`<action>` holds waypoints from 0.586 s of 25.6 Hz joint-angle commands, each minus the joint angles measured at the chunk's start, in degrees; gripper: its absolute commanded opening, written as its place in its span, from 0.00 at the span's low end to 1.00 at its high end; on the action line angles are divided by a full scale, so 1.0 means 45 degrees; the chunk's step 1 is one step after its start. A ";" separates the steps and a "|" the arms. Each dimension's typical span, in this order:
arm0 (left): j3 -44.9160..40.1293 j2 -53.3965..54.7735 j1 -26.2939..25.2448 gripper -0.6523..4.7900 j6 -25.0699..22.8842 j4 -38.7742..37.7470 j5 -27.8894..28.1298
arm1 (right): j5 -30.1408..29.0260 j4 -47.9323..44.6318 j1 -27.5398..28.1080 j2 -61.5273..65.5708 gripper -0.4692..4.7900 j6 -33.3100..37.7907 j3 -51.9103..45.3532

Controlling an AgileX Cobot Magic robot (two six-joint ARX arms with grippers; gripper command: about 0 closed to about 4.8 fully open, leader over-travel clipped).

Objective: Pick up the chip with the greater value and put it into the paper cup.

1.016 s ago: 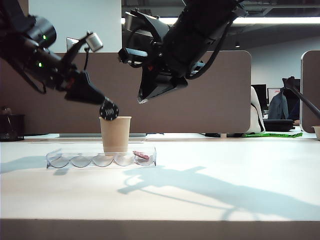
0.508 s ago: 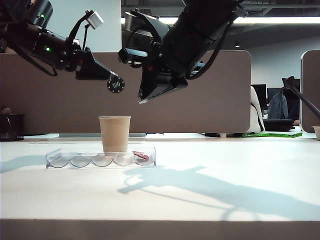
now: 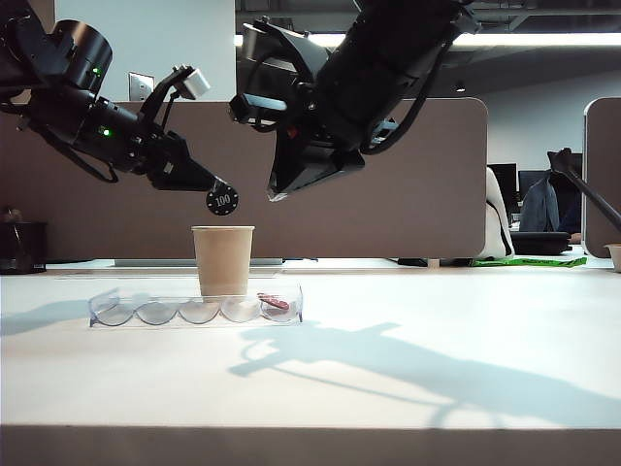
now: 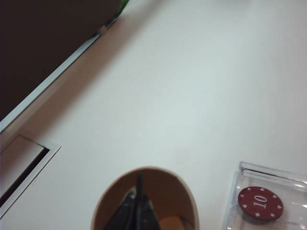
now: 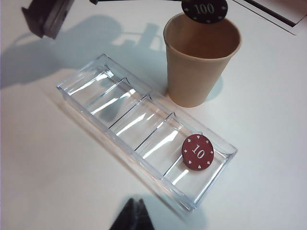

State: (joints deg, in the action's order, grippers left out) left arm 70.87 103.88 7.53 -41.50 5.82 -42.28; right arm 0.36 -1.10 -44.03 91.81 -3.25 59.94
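The black chip marked "100" hangs just above the mouth of the tan paper cup, with my left gripper shut on it. In the left wrist view the chip is seen edge-on between the left gripper's closed fingers, over the open cup. The right wrist view shows the same chip above the cup. My right gripper hovers shut and empty, high to the right of the cup; its fingertips are together.
A clear plastic chip tray with several compartments lies in front of the cup. A red chip marked "10" lies in its end compartment. A brown partition wall stands behind the table.
My left gripper lifted the black chip up from the cup's rim, then lowered it part of the way back and tilted. The right arm has stayed still.
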 commanded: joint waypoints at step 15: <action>0.0024 -0.0364 -0.0005 0.11 0.2093 0.1025 0.0787 | 0.1137 -0.1802 0.0199 -0.0204 0.08 0.0044 0.0053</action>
State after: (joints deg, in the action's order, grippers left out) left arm 70.87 103.53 7.53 -34.72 8.99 -40.12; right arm 4.21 -6.17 -43.81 91.72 -3.25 59.94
